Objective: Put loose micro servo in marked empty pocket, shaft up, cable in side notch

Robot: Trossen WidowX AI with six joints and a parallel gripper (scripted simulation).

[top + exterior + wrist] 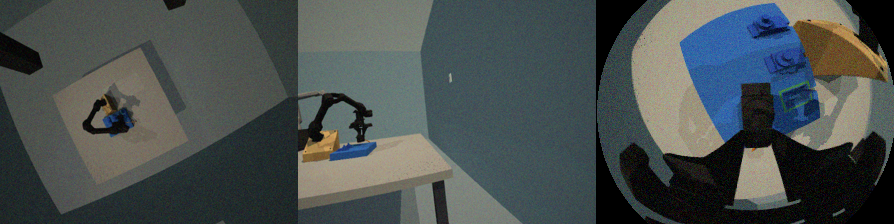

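The robot's deck is a blue block on the table. A green outline marks the empty pocket near its right edge in the wrist view. My gripper points down and is shut on the dark micro servo, held above the deck. In the wrist view the servo appears left of the pocket, not over it. Its thin orange cable shows just below the fingertips there and hangs out sideways in the exterior view. The output shaft's direction cannot be made out.
Two blue servo-like parts stand on the deck in a row with the pocket. A yellow wedge-shaped block stands beside the deck, at the arm's base. The table carries both.
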